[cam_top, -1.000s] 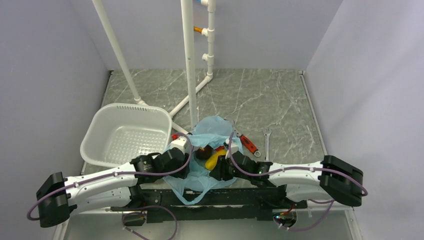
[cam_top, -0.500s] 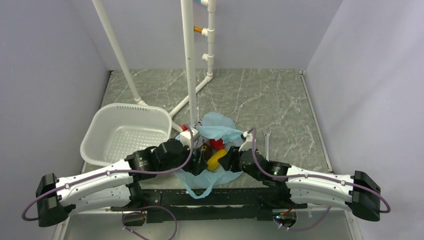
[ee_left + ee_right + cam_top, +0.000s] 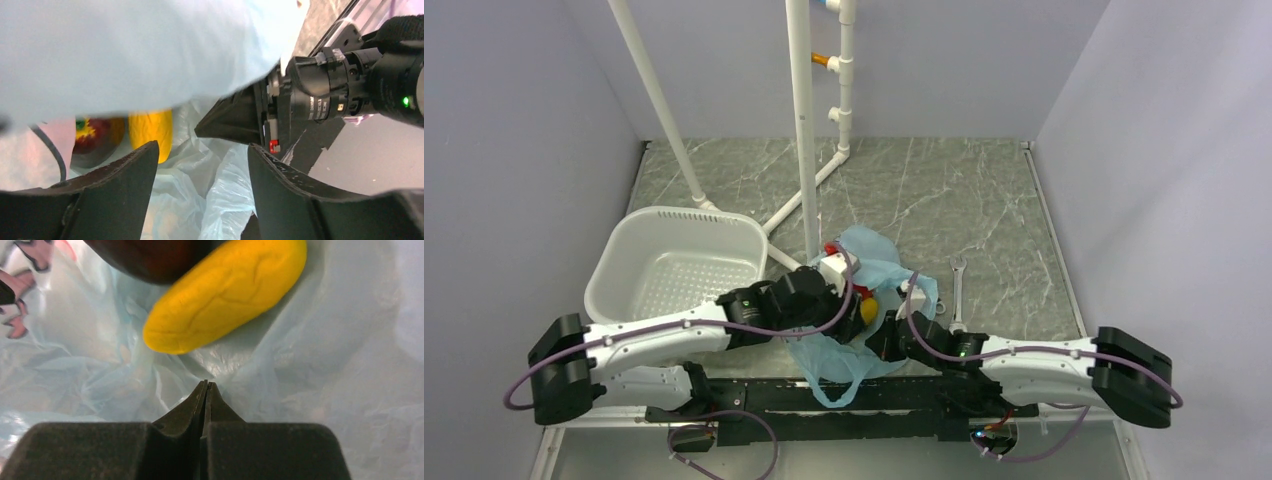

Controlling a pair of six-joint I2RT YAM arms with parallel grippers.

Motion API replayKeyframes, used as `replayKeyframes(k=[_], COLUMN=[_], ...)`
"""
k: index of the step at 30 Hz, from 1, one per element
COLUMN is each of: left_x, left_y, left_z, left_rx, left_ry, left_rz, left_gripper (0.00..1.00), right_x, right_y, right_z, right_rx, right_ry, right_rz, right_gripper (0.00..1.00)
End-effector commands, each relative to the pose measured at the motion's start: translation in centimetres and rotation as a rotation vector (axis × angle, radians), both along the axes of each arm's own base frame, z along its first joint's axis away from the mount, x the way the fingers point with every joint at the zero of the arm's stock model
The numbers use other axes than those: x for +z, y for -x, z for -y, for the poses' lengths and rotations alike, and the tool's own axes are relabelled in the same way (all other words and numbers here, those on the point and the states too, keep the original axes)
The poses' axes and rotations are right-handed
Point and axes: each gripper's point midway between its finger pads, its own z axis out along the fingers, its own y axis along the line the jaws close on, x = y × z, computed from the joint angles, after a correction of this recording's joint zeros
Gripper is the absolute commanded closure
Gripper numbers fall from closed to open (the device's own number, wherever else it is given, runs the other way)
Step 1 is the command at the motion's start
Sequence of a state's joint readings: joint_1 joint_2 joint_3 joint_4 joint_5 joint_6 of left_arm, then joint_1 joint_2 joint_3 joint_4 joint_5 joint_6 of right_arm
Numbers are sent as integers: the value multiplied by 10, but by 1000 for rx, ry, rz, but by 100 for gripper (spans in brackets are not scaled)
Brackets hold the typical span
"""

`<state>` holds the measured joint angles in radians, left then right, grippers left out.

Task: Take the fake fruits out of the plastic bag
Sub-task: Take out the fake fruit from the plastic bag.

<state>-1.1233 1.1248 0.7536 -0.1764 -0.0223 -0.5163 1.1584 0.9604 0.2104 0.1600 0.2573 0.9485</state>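
The bag [image 3: 872, 252] lies crumpled at the near edge of the tabletop [image 3: 984, 200], between the two arms, with one loop handle hanging over that edge toward the bases. Room is tight on three sides. The basket [image 3: 674, 280] sits near on the left, and an upright pipe [image 3: 803, 130] stands just behind. A spanner [image 3: 957, 290] lies just beside the bag on the right, its long axis running front to back. The widest stretch of tabletop runs from the spanner to the right wall and back to the far wall.

Both arms reach into the bag from opposite sides. The left tool [image 3: 202, 150] is released — its fingers [image 3: 125, 195] stand well apart with only bag film between them, and a blue flap of the bag hangs across the top of its view. Just past the finger on the left of that view sit the yellow fruit [image 3: 150, 132] and, right beside it, the maroon fruit [image 3: 95, 142], both inside the bag.

The right tool [image 3: 206, 385] is clenched, its tips meeting against the film; whether a fold is caught between them I cannot tell. The yellow fruit lies near those tips but apart from them. In the right wrist view its long axis slants from lower left to upper right — the rounded lower end is nearest the tool. The maroon fruit shows just above it.
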Motion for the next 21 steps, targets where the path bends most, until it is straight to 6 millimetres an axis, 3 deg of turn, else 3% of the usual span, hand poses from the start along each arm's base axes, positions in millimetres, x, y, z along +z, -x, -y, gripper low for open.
replayKeyframes(k=[1,5,12,21], left_x=[-9,-38,-56,-84], left_y=[-9,-21,-23,-34], left_z=[21,18,30,33], left_rx=[-8,58,42,52], left_ry=[-39,-176,-275,-431], left_rz=[76,110,158,180], left_gripper=[33,40,47,43], right_x=[-3,-11,-16,-11], right_y=[17,18,12,7], right_z=[-22,-15,3,-2], right_rx=[80,44,-32,-27], right_ry=[-82,-67,-85,-78], right_rz=[-39,-53,-40,-8], right_gripper=[100,100,100,100])
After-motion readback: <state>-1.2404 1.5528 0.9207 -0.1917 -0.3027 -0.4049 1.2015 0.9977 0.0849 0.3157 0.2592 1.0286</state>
